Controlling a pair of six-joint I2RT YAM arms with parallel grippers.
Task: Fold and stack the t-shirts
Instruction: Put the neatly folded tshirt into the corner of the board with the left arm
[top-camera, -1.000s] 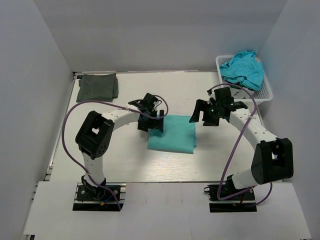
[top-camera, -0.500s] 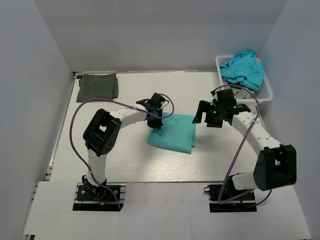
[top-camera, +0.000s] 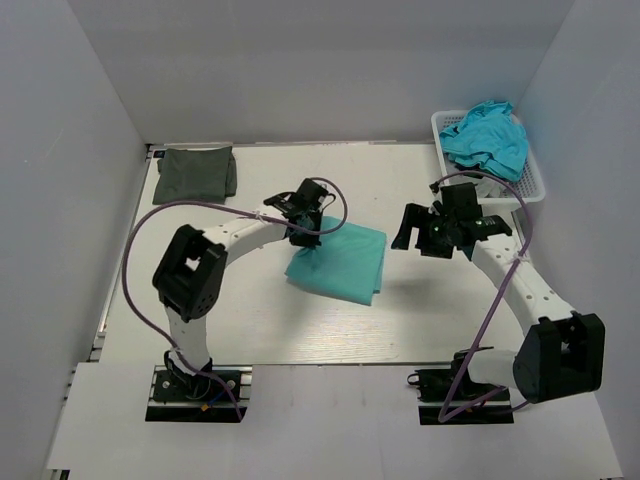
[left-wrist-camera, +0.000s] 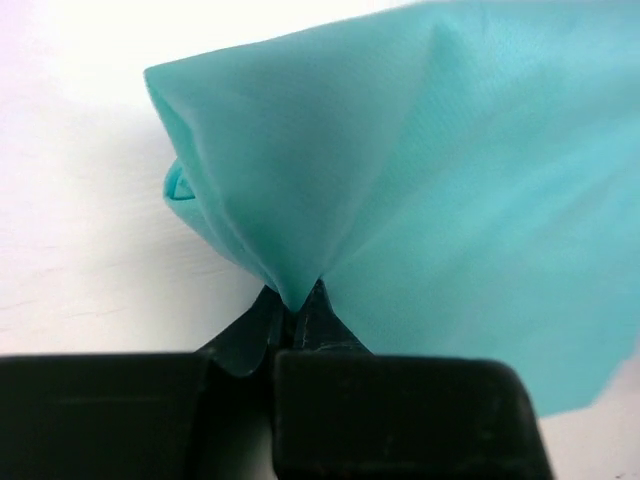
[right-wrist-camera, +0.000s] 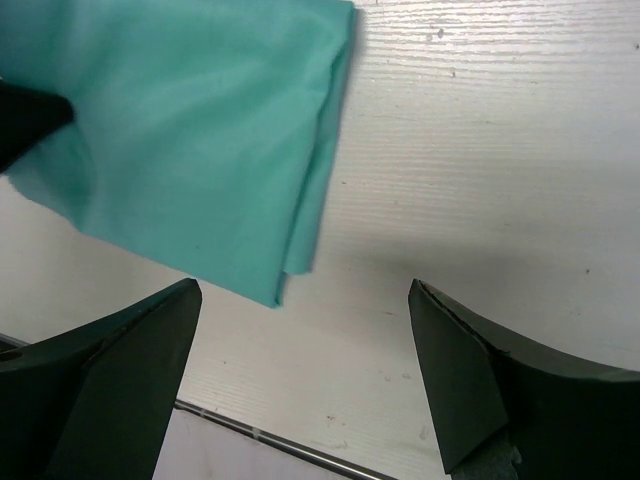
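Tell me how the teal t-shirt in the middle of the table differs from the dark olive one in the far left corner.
Colour: the teal t-shirt is bright, the olive t-shirt dark.
Grip: the left gripper is shut on the teal t-shirt's left edge, bunching it; the olive t-shirt lies untouched.
Pose: the teal t-shirt sits skewed to the table edges, the olive t-shirt roughly square.
Both are folded.
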